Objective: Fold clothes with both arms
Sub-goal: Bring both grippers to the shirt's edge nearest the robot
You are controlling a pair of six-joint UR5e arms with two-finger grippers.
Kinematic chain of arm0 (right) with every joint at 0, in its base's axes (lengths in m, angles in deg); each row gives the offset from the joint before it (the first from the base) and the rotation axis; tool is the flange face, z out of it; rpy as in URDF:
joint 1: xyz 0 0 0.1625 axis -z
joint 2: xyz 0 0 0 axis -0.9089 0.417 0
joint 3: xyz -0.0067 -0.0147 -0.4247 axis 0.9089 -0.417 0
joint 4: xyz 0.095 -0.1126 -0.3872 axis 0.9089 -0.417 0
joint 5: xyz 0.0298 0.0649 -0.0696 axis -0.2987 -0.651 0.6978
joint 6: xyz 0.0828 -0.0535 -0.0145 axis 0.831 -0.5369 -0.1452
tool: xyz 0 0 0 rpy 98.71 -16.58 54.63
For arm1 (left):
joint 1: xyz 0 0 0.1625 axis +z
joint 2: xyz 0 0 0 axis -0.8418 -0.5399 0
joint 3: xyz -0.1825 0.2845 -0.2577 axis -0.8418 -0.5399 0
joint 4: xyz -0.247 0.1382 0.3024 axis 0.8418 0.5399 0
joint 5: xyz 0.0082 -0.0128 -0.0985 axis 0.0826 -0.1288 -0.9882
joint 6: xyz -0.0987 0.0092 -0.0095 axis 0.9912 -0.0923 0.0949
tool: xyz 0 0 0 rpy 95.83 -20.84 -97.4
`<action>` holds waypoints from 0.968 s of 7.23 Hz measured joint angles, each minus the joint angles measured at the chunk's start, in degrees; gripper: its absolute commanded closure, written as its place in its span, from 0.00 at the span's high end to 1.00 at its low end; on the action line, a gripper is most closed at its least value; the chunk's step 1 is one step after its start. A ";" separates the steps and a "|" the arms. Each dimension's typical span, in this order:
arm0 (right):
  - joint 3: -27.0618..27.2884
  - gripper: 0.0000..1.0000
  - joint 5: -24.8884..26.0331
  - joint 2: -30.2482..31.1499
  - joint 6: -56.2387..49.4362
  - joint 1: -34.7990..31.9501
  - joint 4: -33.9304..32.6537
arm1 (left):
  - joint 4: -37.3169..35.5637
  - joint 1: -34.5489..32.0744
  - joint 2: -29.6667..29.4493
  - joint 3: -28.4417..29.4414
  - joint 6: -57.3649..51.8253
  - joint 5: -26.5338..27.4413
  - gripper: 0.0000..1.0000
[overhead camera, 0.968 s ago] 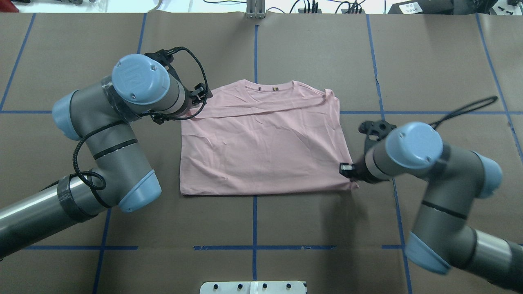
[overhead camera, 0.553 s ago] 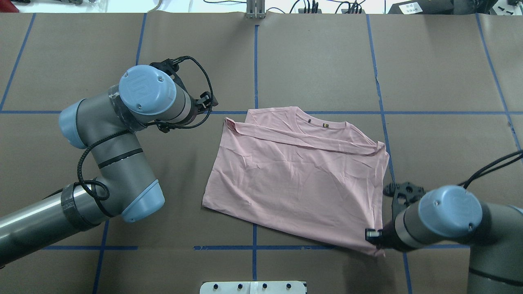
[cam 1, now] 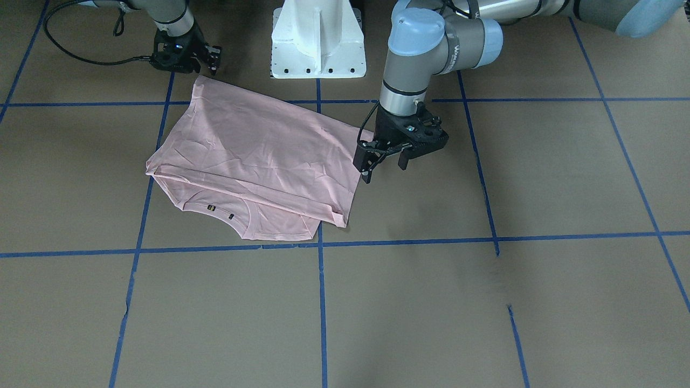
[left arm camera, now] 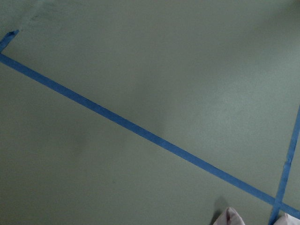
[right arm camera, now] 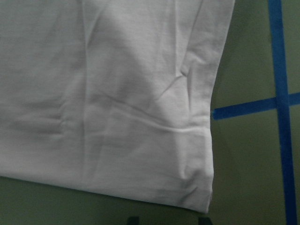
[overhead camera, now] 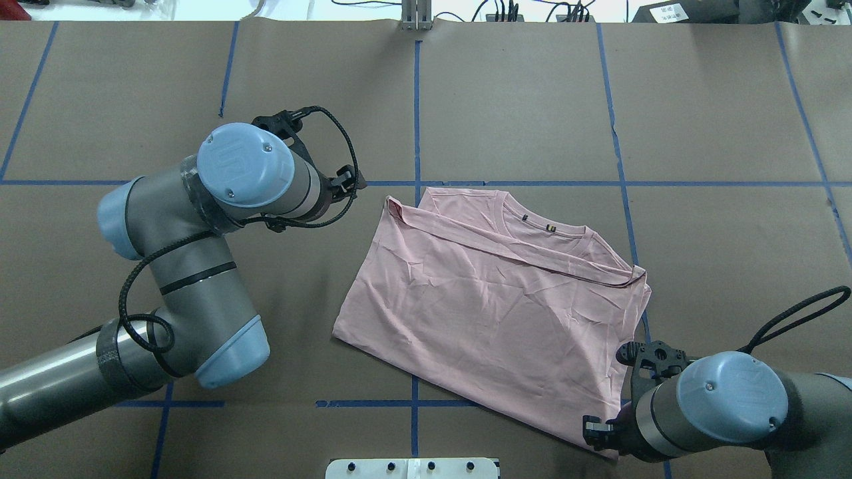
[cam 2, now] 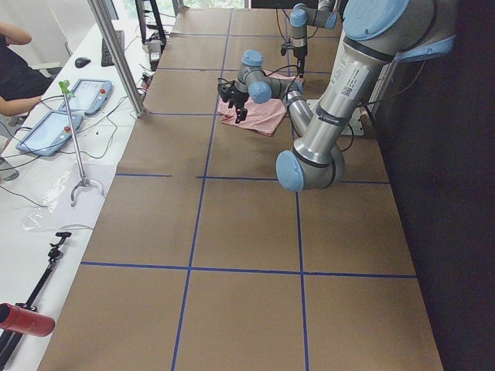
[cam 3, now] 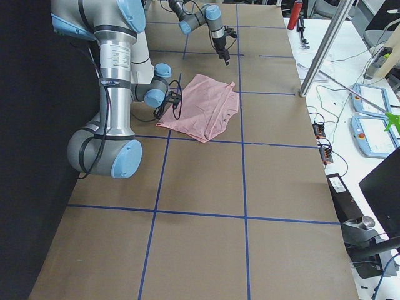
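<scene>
The clothes are one pale pink T-shirt (overhead camera: 492, 313), lying folded and skewed on the brown table, ribbed collar (overhead camera: 546, 229) towards the far side. My left gripper (cam 1: 384, 164) hangs open just beside the shirt's (cam 1: 253, 161) edge, holding nothing; from overhead it (overhead camera: 349, 179) sits left of the folded far corner. My right gripper (cam 1: 186, 64) stands at the shirt's near corner by the robot base. In the right wrist view the shirt's (right arm camera: 117, 103) hem corner lies flat, just clear of two fingertips that stand apart, so it looks open.
The white pedestal base (cam 1: 318, 43) stands at the table's near edge, close to the shirt. Blue tape lines (overhead camera: 416, 100) grid the brown paper. Beyond the far edge is a white bench with tablets (cam 2: 54, 124), an aluminium post (cam 2: 116, 54) and a seated person.
The right arm dragged the shirt's corner towards the robot base, swinging the shirt round and to the right. The left gripper drifted slightly after it and stays free of the cloth.
</scene>
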State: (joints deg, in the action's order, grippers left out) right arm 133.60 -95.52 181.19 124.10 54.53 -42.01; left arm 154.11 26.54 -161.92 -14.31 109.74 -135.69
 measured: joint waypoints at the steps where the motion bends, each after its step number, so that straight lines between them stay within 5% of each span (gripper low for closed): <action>1: 0.63 1.00 0.36 -1.33 0.46 -1.94 0.04 | -1.98 2.93 0.08 -1.42 3.25 -0.02 1.00; 7: 0.45 1.00 0.78 -8.21 0.86 -8.01 -0.05 | -6.50 11.98 2.42 -0.21 18.48 0.52 0.94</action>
State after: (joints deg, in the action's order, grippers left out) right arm 134.05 -94.75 172.97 124.96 46.52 -42.07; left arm 147.61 38.52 -159.51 -14.52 128.22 -135.18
